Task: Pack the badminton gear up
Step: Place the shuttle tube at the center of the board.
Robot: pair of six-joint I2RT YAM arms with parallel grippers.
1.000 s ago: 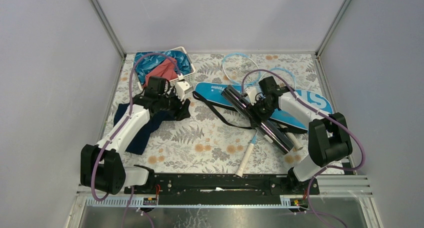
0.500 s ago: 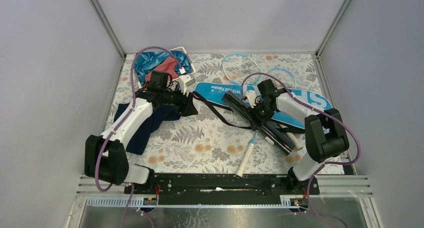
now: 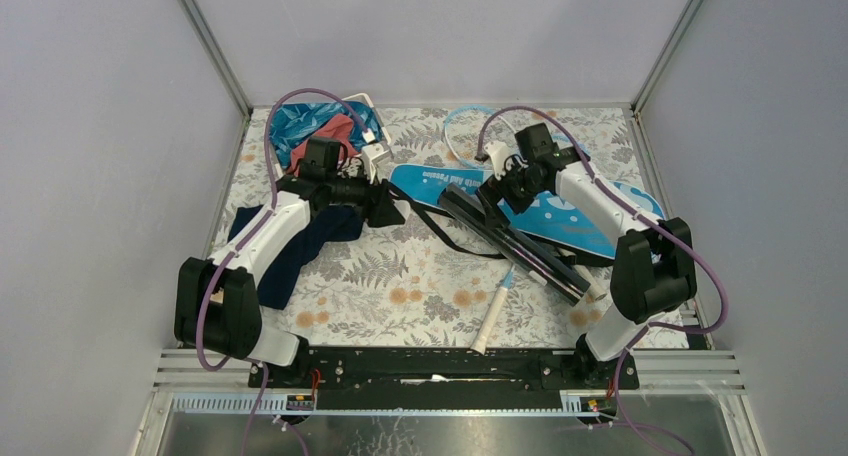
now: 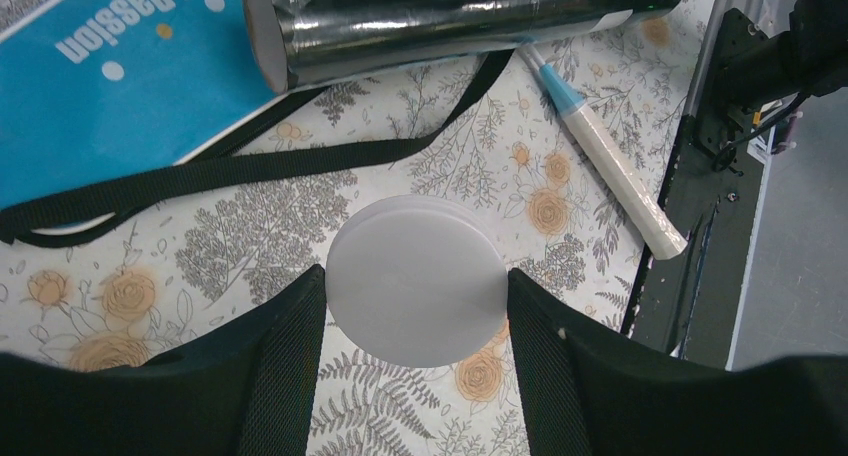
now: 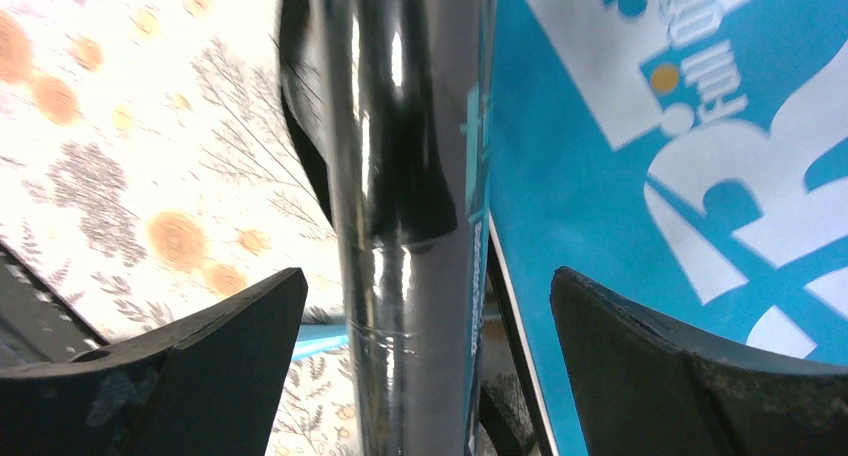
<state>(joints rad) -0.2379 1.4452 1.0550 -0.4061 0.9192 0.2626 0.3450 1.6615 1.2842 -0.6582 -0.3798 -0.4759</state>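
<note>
The left gripper (image 4: 415, 281) pinches a white round cap (image 4: 415, 241); the right gripper (image 5: 428, 276) gapes wide, the black tube (image 5: 390, 156) below its fingers.

Glossy black tube (image 3: 513, 244), white cap (image 4: 415, 281), blue bag (image 3: 568, 219)

— Home or lab?
— Lab, a robot test booth. Plain grey panels (image 3: 440, 36) closing in the far, left and right edges of the desk, aluminium posts (image 3: 210, 46) at both far corners.
— Anything else?
— Black mounting rail (image 3: 440, 364) bolted along the near edge, purple cables (image 3: 300, 95) looping above a floral cloth (image 3: 400, 276).
</note>
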